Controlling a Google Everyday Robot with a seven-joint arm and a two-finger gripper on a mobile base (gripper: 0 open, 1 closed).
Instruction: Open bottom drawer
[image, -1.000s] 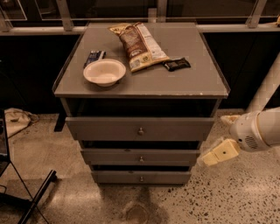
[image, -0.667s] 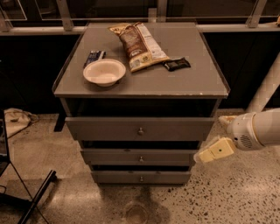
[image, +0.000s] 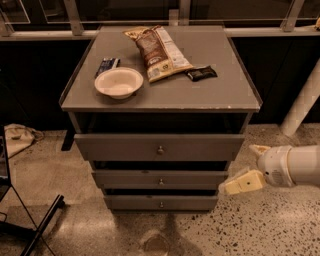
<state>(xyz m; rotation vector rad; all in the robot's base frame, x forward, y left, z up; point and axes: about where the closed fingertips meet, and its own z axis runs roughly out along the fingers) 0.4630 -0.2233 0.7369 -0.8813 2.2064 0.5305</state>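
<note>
The grey cabinet has three drawers. The bottom drawer (image: 135, 202) is the lowest and narrowest, with a small round metal knob (image: 161, 204) at its centre, and it sits shut near the floor. My gripper (image: 241, 167) is on a white arm at the right of the cabinet, about level with the middle drawer (image: 130, 179). Its yellowish fingers (image: 242, 184) are spread open and hold nothing. The lower finger tip is close to the cabinet's right side, above and to the right of the bottom drawer.
The top drawer (image: 120, 146) sticks out a little. On the cabinet top are a white bowl (image: 118, 82), a chip bag (image: 159, 52), a dark snack bar (image: 202, 73) and a blue packet (image: 107, 65). A white pole (image: 302, 105) stands at the right. Black stand legs (image: 42, 225) and a cloth bag (image: 20, 137) lie on the floor at the left.
My gripper has moved down and slightly left, closer to the cabinet's right side. The drawers have not moved.
</note>
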